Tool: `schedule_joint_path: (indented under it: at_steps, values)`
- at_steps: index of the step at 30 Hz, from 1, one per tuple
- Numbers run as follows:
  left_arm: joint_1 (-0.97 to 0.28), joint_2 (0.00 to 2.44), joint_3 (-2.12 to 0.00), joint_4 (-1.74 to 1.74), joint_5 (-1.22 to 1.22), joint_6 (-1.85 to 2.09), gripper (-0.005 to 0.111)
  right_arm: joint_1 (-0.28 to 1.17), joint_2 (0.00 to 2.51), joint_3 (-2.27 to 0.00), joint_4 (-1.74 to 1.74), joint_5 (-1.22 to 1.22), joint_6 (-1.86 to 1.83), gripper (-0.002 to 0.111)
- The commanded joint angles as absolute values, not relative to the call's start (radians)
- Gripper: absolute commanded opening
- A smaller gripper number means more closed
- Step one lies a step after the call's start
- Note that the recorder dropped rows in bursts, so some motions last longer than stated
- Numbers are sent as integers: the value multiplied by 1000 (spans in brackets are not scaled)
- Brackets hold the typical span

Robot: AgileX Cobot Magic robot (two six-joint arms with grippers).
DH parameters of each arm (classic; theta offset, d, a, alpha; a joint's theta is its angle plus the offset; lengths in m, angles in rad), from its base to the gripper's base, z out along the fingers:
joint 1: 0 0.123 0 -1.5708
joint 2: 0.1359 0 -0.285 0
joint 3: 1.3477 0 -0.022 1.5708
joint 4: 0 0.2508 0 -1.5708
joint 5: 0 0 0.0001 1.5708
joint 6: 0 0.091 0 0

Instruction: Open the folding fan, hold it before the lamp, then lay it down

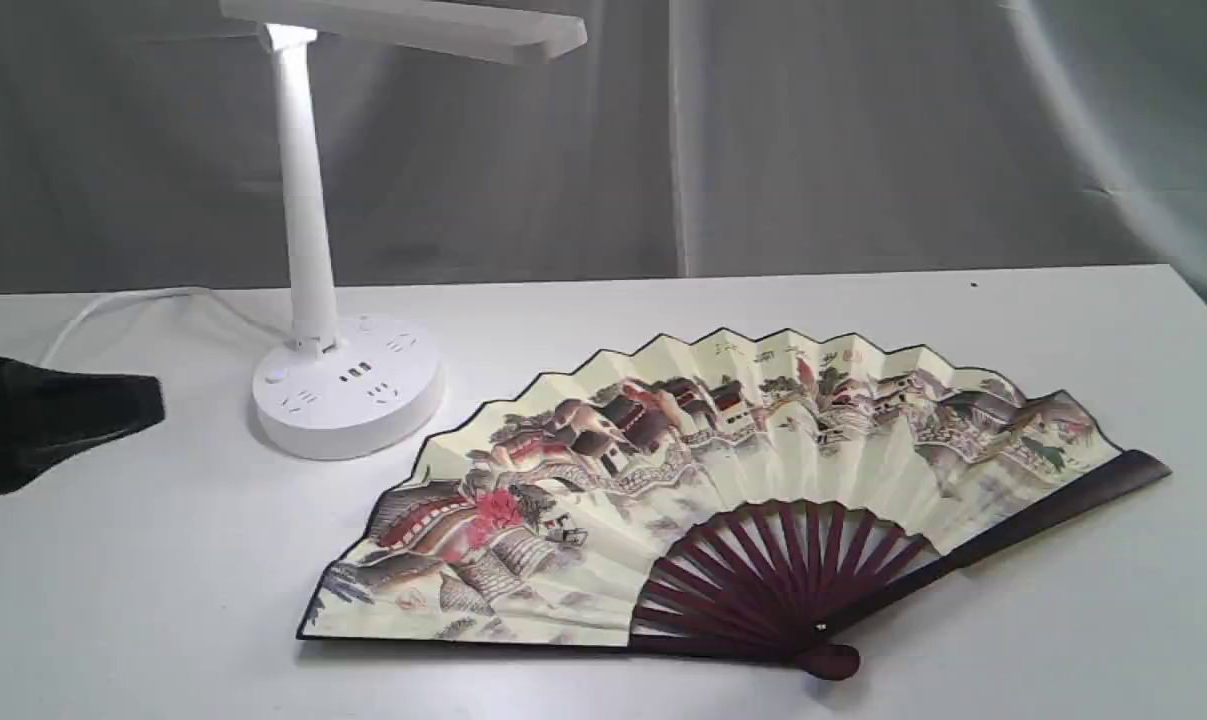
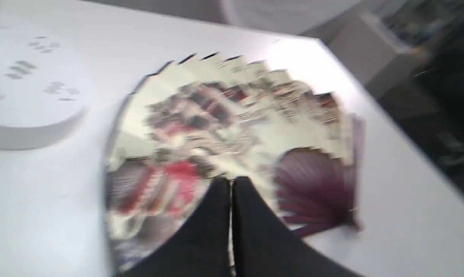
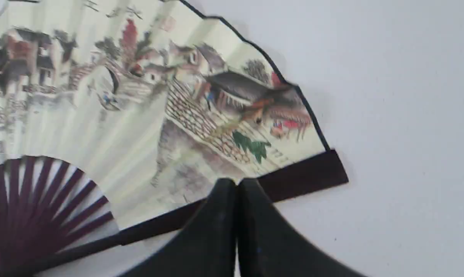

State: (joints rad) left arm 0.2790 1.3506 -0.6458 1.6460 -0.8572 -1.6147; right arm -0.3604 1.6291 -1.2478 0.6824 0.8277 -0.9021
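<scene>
You have the fan (image 1: 723,470) spread open and flat on the table (image 1: 143,580), near the lamp (image 1: 308,230), whose head is cut off by the top edge. The left gripper (image 2: 230,181) and right gripper (image 3: 236,182) both have fingers pressed together on nothing. The left wrist view is blurred.

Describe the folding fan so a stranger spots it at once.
On the white table, right of the white plastic desk lamp, lies the spread cream paper folding fan. Only it carries a painted village, black edge and maroon wooden ribs.
</scene>
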Motion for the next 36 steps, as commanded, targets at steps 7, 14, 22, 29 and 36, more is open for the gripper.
schedule_joint_path:
  at_steps: [7, 14, 22, 29, 36]
  values:
    - [281, 756, -592, 1744, -251, -1726, 0, -219, 1270, -1103, 680, 563, -912, 0]
    - [281, 491, -514, 1744, -179, -1726, 0, -207, 1007, -811, 725, 337, -833, 0]
    - [281, 376, -316, 1744, -260, -1726, 0, -207, 670, -486, 947, 302, -833, 0]
    - [281, 375, -175, 1744, -221, -1724, 0, -207, 495, -256, 1010, 134, -834, 0]
    - [150, 360, -2, 1714, -202, -1648, 0, -207, 488, -27, 1052, 36, -871, 0]
